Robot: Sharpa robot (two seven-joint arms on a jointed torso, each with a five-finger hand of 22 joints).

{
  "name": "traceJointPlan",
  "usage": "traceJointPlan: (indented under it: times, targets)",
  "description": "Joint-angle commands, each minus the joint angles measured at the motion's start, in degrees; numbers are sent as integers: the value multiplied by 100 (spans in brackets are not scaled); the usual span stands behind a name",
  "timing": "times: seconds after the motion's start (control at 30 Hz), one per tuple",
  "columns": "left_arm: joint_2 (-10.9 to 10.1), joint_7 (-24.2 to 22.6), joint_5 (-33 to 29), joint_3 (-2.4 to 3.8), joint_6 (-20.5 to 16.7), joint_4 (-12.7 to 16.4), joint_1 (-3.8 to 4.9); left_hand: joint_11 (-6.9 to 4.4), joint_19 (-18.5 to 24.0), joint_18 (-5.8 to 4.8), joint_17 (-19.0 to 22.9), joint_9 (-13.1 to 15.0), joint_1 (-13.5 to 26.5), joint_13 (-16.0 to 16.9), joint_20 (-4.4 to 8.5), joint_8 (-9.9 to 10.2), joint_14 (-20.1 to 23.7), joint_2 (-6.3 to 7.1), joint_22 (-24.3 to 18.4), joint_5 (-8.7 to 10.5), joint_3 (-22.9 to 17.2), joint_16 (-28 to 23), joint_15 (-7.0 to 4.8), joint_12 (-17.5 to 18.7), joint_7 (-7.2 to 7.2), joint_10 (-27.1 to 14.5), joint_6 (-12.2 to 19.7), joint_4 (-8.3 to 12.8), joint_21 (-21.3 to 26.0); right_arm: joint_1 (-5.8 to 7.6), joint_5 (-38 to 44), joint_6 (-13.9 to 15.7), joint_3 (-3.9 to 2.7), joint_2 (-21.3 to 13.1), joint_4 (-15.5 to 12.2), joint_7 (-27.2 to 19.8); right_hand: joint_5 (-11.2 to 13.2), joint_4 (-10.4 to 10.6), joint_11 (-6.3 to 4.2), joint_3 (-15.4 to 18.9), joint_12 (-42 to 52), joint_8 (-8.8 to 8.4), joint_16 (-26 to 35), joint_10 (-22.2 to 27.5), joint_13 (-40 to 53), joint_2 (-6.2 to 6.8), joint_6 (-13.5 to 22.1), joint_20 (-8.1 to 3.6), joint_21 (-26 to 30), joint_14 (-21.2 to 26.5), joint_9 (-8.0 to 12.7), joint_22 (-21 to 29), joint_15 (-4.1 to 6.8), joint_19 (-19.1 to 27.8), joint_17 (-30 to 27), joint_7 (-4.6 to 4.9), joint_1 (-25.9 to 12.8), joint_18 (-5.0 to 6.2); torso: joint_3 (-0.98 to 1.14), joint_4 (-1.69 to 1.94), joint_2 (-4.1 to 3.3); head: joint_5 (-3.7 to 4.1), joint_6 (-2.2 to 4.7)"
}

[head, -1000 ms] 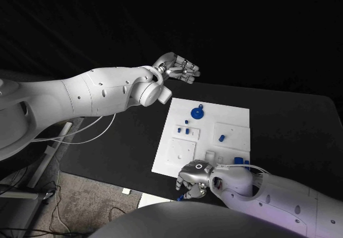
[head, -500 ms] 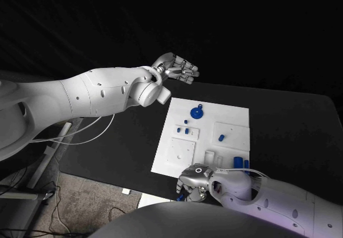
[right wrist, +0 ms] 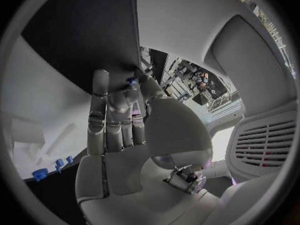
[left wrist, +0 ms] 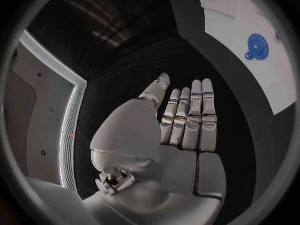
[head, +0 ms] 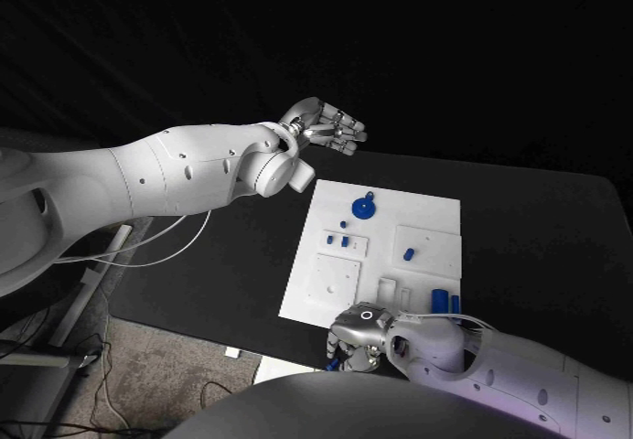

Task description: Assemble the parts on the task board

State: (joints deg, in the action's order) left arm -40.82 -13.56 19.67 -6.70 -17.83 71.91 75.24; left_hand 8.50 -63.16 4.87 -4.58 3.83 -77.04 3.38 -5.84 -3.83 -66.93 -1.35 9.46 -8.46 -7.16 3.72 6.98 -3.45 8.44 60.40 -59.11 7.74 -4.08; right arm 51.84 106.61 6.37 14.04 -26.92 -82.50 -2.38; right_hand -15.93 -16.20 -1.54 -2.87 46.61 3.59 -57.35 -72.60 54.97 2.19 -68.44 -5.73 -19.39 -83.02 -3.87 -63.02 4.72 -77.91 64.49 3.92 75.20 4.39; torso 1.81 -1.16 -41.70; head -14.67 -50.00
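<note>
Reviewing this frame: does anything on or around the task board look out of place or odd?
One oddity: the right hand sits off the near edge of the task board, pinching a small blue part away from any slot. The left hand is raised beyond the board's far corner, holding nothing. Parts on the board look orderly.

We cannot make out the shape of the small blue piece [right wrist: 132,81] pinched at the right hand's [head: 356,340] fingertips. That hand covers the near corner of the white board [head: 435,215]. The small blue pieces [head: 337,241] on the board are too tiny for us to tell apart.
</note>
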Motion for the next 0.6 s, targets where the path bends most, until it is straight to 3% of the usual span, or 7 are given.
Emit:
traceJointPlan:
  times: [0.03,0.23,0.6]
  targets:
    - [3,-47,-34,3,68,21,2,-3,-22,35,-9,-2,13,0,-4,16,35,8,-6,27,0,-21,-13,1,9,-22,39,-21,-17,-27,129,70,8,8,29,-20,38,4,-29,-4,33,6,-31,-29,10,-67,-90,6,22,-20,-16,-18,17,-30,16,-18,22,25,-2,5,-6,-8,0]
    - [-2,-41,-34,3,74,26,2,-3,-22,35,-9,-2,13,0,-4,16,35,8,-6,27,0,-21,-13,1,9,-22,39,-21,-17,-83,155,108,7,39,88,-21,127,7,-39,11,53,1,-56,-71,28,-132,-230,17,30,-29,-20,-54,17,-41,47,-53,47,35,5,10,-12,-25,0]
    - [-15,-32,-34,3,77,34,2,-3,-22,35,-9,-2,13,0,-4,16,35,8,-6,27,0,-21,-13,1,9,-22,39,-21,-17,-123,169,92,7,85,154,-35,59,6,-33,34,19,-3,-49,-70,9,-160,-224,27,49,-28,-3,-88,13,-40,52,-49,34,46,1,-2,-8,-43,0]
